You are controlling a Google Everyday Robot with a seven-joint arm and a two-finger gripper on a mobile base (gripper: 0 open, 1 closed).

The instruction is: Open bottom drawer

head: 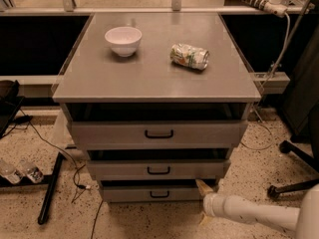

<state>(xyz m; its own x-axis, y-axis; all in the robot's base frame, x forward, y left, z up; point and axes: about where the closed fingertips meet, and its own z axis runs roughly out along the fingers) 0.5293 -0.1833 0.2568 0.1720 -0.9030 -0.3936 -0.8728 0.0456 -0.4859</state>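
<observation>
The bottom drawer (134,193) is the lowest and narrowest grey front of the cabinet, with a small black bar handle (159,194) and a dark slot above it. My gripper (204,202) sits low at the drawer's right end, on a white arm (254,213) that reaches in from the lower right. Its tan fingers (203,186) are spread apart, one up against the drawer's right corner and one lower near the floor. It holds nothing and is to the right of the handle.
The middle drawer (158,170) and the top drawer (158,133) sit above. A white bowl (123,40) and a crushed can (189,56) lie on the cabinet top (149,83). Bottles (20,172), a black bar (50,189) and cables are on the floor left; a chair base (294,183) is at the right.
</observation>
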